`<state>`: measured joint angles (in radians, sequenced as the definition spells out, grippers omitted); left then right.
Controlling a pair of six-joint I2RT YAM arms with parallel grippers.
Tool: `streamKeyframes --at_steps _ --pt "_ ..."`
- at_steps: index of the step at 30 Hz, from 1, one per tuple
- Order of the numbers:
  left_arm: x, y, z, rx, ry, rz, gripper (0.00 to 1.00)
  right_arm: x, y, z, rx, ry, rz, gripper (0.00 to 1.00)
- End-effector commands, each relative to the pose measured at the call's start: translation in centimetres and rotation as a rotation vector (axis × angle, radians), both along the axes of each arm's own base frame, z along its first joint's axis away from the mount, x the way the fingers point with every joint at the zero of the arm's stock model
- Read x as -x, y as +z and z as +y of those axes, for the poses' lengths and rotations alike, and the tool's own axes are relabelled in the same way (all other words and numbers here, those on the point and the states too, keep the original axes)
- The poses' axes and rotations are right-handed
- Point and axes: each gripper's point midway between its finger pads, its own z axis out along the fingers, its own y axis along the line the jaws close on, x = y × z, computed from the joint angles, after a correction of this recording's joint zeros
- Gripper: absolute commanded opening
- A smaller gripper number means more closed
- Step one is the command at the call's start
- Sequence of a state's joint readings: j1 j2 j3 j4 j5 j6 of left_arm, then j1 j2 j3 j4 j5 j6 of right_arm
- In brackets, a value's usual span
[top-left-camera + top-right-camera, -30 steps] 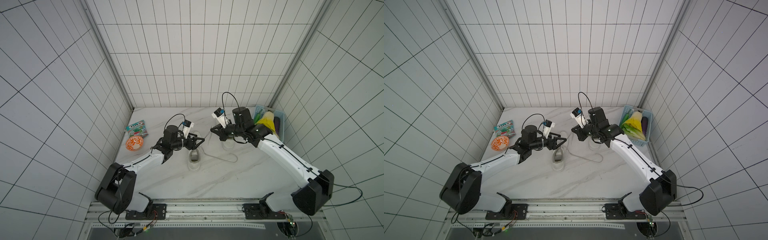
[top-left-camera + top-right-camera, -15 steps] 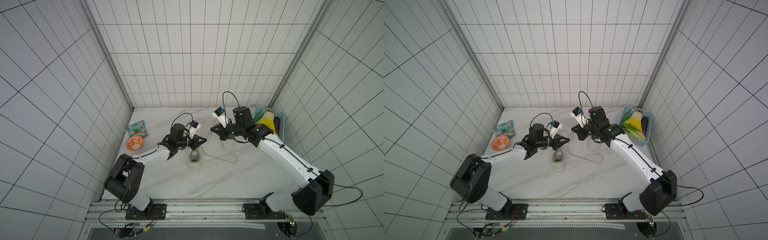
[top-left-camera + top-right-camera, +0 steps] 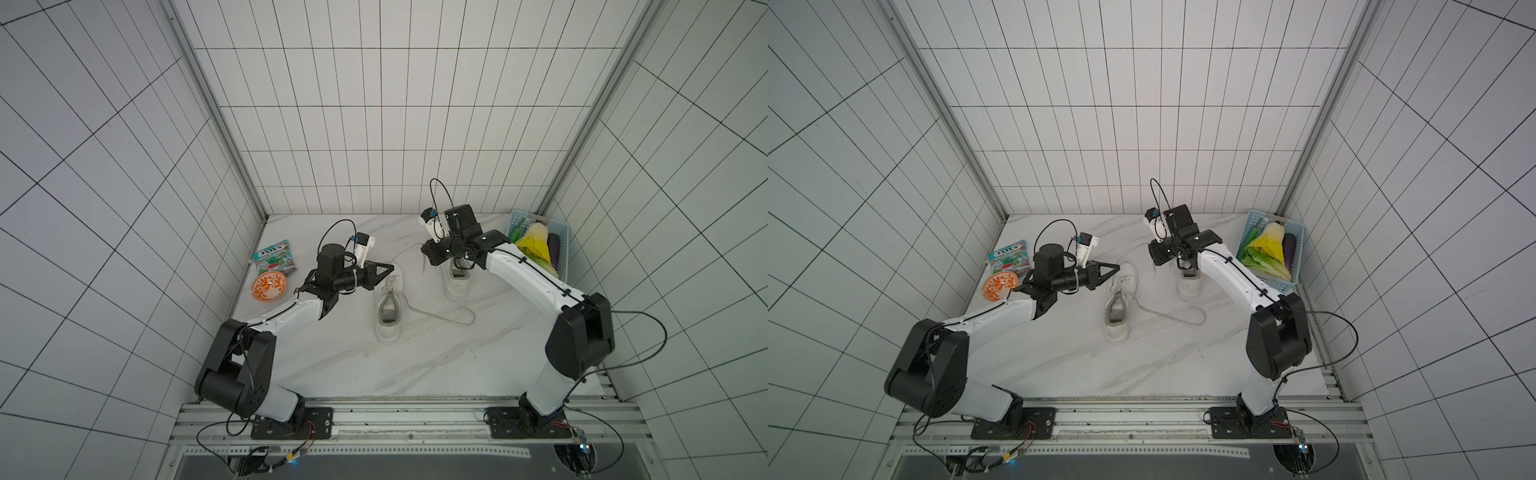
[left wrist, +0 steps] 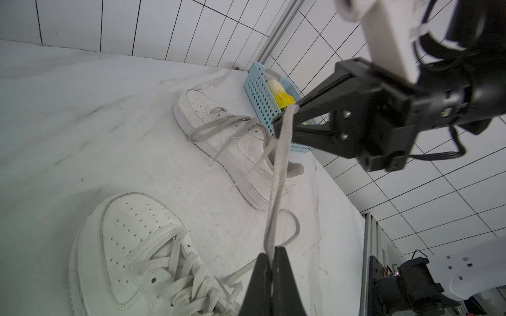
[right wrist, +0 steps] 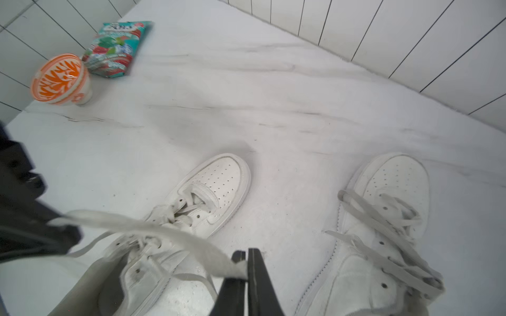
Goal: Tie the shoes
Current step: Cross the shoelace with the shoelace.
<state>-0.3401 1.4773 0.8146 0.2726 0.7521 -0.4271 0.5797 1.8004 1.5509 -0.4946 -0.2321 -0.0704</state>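
Note:
Two white shoes stand side by side on the marble table, the left shoe (image 3: 388, 320) (image 4: 131, 232) and the right shoe (image 3: 456, 286) (image 5: 397, 177). My left gripper (image 3: 392, 270) (image 4: 271, 257) hovers over the left shoe's toe, shut on a flat grey lace (image 4: 276, 177) (image 5: 164, 227). That lace runs stretched through the air to my right gripper (image 3: 424, 264) (image 5: 246, 260), whose jaws pinch its end with only a thin slit between them. The left shoe's other lace (image 3: 457, 320) lies in a loop on the table. The right shoe's laces hang loose.
A blue basket (image 3: 561, 245) of vegetables stands at the back right by the wall. An orange patterned bowl (image 3: 269, 286) and a snack packet (image 3: 274, 262) lie at the left wall. Tiled walls close in three sides.
My left gripper, open a second ago, reached toward the right gripper and shut on the lace. The right arm has moved lower and across, holding the lace end.

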Motion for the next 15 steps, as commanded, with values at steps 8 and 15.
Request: streamKeyframes --at_steps 8,15 --pt "-0.1 0.1 -0.1 0.088 -0.034 0.12 0.0 -2.1 -0.1 -8.9 0.113 -0.323 0.048 0.54" --pt "0.0 0.5 -0.6 0.121 -0.075 0.135 0.06 6.3 -0.3 -10.1 0.073 -0.271 0.063 0.61"
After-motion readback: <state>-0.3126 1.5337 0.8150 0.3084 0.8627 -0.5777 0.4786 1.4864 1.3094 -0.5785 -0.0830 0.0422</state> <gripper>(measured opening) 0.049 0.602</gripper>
